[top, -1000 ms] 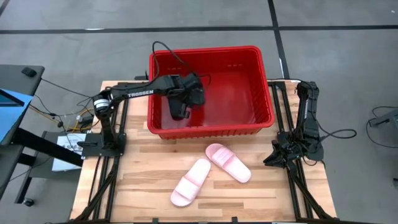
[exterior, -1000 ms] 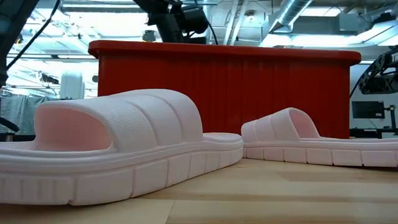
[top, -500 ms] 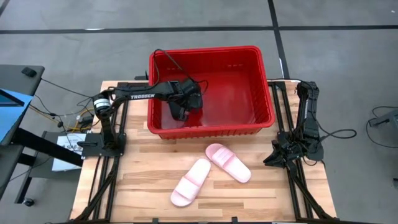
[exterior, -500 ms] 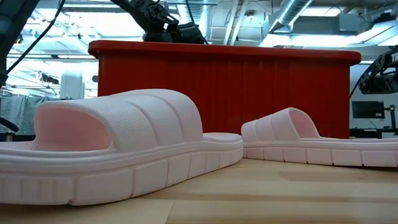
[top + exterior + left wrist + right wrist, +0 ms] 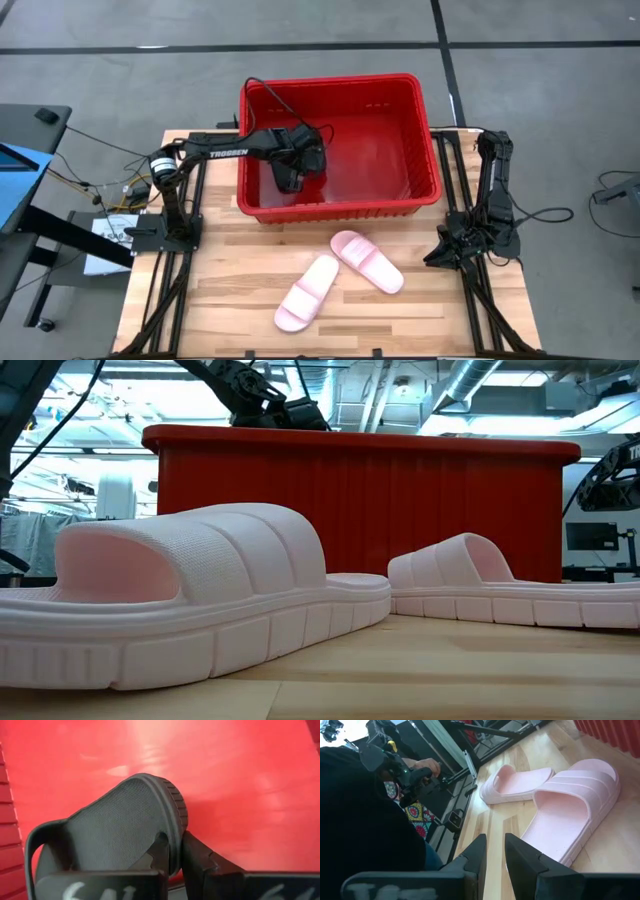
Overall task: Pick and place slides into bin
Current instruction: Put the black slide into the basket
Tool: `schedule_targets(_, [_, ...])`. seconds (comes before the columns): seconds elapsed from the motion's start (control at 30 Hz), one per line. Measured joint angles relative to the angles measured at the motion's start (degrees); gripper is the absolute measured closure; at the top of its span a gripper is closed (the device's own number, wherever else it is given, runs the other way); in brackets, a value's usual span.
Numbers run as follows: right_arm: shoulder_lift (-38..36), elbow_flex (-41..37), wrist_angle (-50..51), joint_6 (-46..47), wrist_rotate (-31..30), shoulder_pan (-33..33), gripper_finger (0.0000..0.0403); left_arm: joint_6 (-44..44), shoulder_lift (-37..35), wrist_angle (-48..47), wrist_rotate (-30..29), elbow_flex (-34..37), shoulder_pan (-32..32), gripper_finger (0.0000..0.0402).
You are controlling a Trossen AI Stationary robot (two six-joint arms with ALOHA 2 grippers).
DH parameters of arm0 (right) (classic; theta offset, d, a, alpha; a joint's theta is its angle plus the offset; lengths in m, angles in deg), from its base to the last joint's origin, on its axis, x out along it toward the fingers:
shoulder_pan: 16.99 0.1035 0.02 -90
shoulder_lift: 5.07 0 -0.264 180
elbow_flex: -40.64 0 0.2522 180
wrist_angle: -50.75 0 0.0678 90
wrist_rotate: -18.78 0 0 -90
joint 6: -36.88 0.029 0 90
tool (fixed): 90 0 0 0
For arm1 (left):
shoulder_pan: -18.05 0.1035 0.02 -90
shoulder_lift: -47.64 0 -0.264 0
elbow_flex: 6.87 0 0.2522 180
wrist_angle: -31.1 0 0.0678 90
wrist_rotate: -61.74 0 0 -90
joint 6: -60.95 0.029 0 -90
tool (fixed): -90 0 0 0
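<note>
My left gripper (image 5: 300,158) reaches into the red bin (image 5: 420,130) near its left wall and is shut on a black slide (image 5: 120,825), which also shows in the high view (image 5: 288,178). Only this one black slide shows. Two pale pink slides (image 5: 308,292) (image 5: 367,261) lie sole-down on the wooden table in front of the bin; they also show in the low view (image 5: 190,600) (image 5: 500,590). My right gripper (image 5: 495,852) waits at the table's right edge (image 5: 440,255), empty, its fingers a narrow gap apart. My left gripper pinches the black slide's sole edge (image 5: 175,827) between its two fingers (image 5: 161,851), at the heel end of the sole. The footbed faces the camera and the strap (image 5: 32,845) is off to one side. Whether the slide touches the bin's floor, I cannot tell.
The bin's tall walls (image 5: 360,510) stand between the pink slides and the left arm. A person in dark clothing sits beyond the table's near edge, a hand (image 5: 427,767) on a controller. Black frame rails (image 5: 180,240) run along both table sides.
My left gripper has gone down into the bin and a little toward the table's left edge, still shut on the black slide, which has sunk with it below the rim. The pink slides have stayed where they were.
</note>
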Motion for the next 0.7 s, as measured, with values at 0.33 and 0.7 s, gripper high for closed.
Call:
schedule_targets(0.33, [0.0,0.0,0.0,0.0,0.0,0.0,0.0343,0.1,0.0,-0.1,0.6,0.0,0.0,0.0377])
schedule_targets(0.7, [0.0,0.0,0.0,0.0,0.0,0.0,0.0343,-0.3,0.0,-0.1,0.6,0.0,-0.1,0.0338])
